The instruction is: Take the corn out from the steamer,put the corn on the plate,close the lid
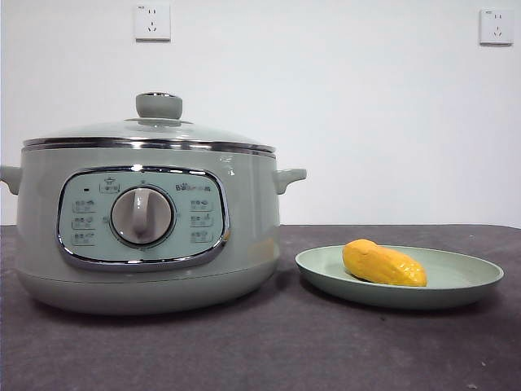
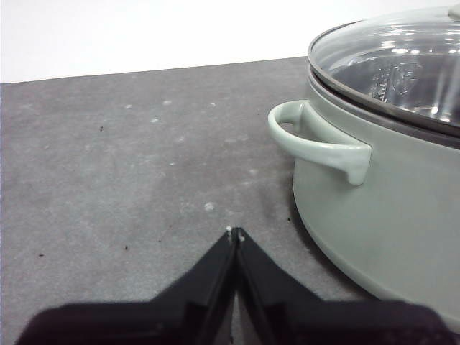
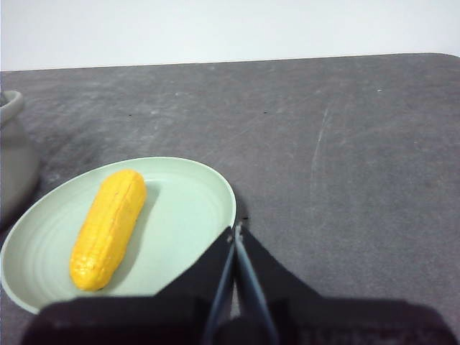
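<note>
- Front view: the steamer [image 1: 146, 220] stands on the dark worktop [image 1: 260, 350] with the lid [image 1: 151, 130] seated on it, knob up.
- Its control panel [image 1: 142, 217] carries a small logo and icon labels around the grey dial [image 1: 142, 216], too small to read.
- Just beside the steamer, the corn [image 1: 383, 263] lies on the plate [image 1: 472, 281].
- Two wall sockets [image 1: 152, 22] sit high behind.
- Left gripper [image 2: 235, 233] hangs near the steamer's side handle [image 2: 316, 144], fingers together, empty.
- Right gripper [image 3: 235, 230] is at the plate's rim, fingers together, empty.
</note>
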